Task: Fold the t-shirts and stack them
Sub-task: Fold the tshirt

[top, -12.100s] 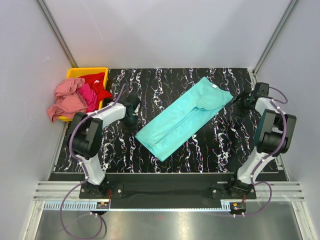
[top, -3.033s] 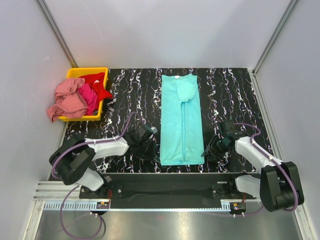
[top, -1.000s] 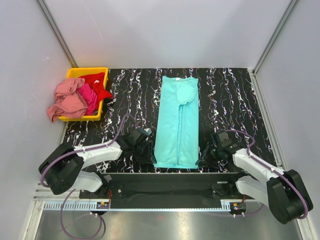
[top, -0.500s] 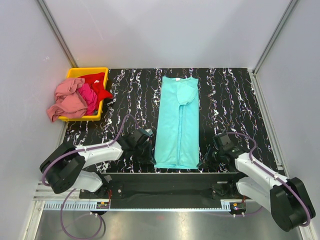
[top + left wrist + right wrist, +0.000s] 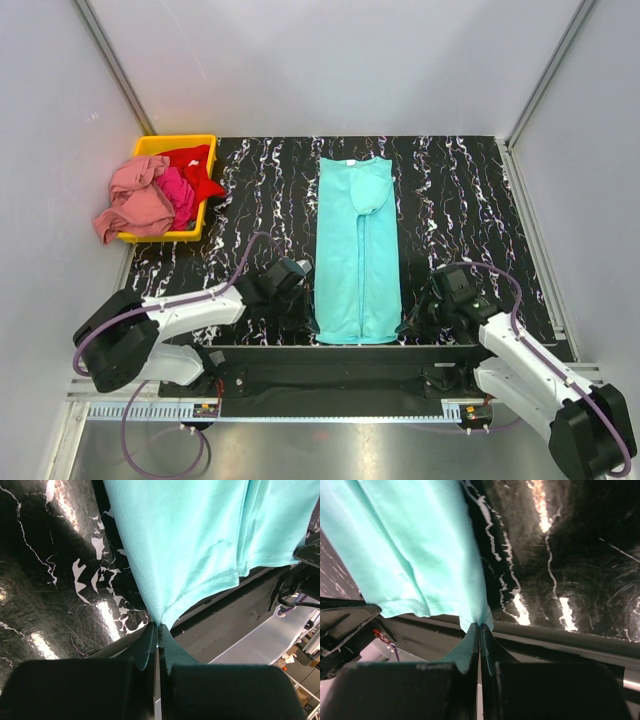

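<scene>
A turquoise-teal t-shirt (image 5: 357, 250) lies in a long narrow strip down the middle of the black marbled table (image 5: 460, 200), sleeves folded in, collar at the far end. My left gripper (image 5: 308, 322) is shut on its near left hem corner (image 5: 159, 617). The near right hem corner (image 5: 479, 615) is pinched in my shut right gripper (image 5: 407, 324). Both corners sit at the table's near edge. A salmon pink t-shirt (image 5: 130, 195), a magenta one (image 5: 176, 190) and a red one (image 5: 195, 168) are piled in and over the yellow bin (image 5: 185, 142).
The yellow bin stands at the table's far left corner, the pink cloth spilling over its left side. A dark rail (image 5: 340, 375) runs along the near edge below the hem. Grey walls close in the back and sides.
Both grippers have shut on the hem corners and drawn the teal t-shirt slightly toward the near edge. The strip now lies straighter.
</scene>
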Motion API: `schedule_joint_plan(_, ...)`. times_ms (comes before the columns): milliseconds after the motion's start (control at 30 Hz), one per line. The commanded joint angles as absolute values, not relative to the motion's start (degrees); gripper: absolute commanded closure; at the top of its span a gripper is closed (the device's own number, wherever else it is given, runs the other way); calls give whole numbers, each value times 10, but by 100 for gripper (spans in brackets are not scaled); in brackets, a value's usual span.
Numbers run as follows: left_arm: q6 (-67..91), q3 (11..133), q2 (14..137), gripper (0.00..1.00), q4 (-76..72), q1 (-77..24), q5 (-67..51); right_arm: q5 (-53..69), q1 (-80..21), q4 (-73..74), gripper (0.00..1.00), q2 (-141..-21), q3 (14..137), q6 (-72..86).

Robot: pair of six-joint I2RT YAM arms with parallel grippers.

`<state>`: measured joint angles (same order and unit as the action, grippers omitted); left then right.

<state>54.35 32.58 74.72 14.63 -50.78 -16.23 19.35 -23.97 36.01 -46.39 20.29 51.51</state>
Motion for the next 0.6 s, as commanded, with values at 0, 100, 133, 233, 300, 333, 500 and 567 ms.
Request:
schedule_joint_plan(0, 541, 373, 757, 100, 174, -504, -166, 187, -244, 381, 100, -471, 255, 502)
schedule_joint_plan(100, 534, 401, 780, 100, 173, -489, -184, 172, -245, 388, 100, -506, 298, 477)
schedule_joint_plan(133, 531, 407, 786, 100, 174, -483, -185, 168, -244, 387, 100, -525, 317, 465)
schedule_joint_plan(233, 516, 432, 806, 100, 185, -457, -193, 156, -244, 366, 100, -578, 344, 445)
schedule_joint_plan(300, 506, 455, 816, 100, 195, -439, -203, 156, -244, 351, 100, -610, 363, 429)
schedule_joint_plan(333, 492, 475, 831, 100, 200, -420, -205, 153, -244, 349, 100, -642, 389, 409)
schedule_joint_plan(500, 452, 552, 889, 100, 228, -357, -233, 133, -243, 350, 100, -738, 492, 351)
schedule_joint_plan(567, 435, 592, 905, 100, 235, -345, -239, 127, -241, 353, 100, -782, 540, 330)
